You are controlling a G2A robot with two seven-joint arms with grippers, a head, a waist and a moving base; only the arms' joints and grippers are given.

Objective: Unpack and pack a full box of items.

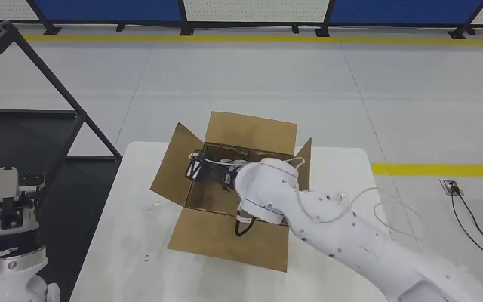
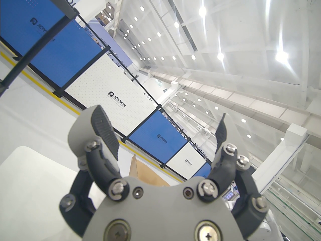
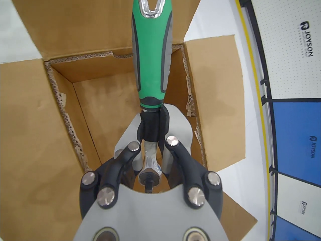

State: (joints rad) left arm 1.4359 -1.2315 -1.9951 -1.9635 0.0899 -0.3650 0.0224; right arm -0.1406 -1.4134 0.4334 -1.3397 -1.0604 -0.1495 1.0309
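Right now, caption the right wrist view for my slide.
Right gripper shut on a green-handled wrench, held over the open cardboard box.

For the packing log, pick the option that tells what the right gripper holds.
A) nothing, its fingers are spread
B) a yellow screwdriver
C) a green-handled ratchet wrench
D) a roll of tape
C: in the right wrist view the right gripper is shut on the neck of the green-handled ratchet wrench, over the open cardboard box.
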